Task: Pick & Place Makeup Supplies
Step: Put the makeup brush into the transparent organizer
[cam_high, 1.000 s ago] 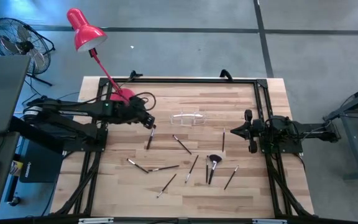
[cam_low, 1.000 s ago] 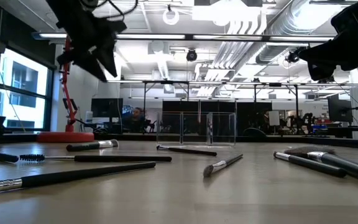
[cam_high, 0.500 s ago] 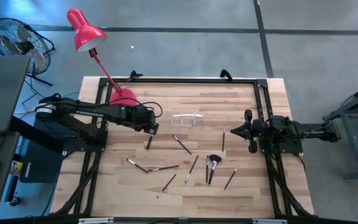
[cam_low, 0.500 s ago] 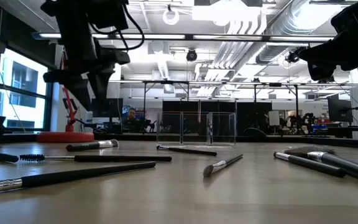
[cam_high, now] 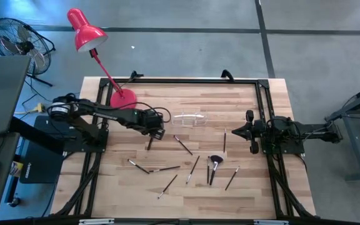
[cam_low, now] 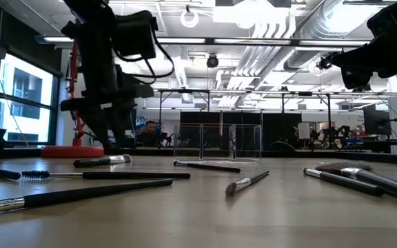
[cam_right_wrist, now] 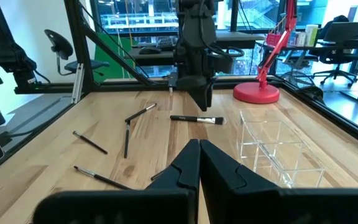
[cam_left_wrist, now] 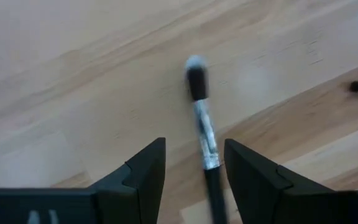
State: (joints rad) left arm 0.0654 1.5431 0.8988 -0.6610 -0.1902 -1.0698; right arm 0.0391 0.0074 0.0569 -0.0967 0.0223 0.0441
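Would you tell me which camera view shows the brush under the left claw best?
The left wrist view: the brush lies between the open left claw's fingers. The high view shows a thin sliver, the low view its side, the right wrist view its whole length.

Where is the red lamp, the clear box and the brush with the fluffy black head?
red lamp [cam_high: 84, 29], high view, on its red shade.
clear box [cam_right_wrist: 272, 144], right wrist view, on its near see-through wall.
fluffy black brush [cam_high: 215, 161], high view, on its dark fluffy head.
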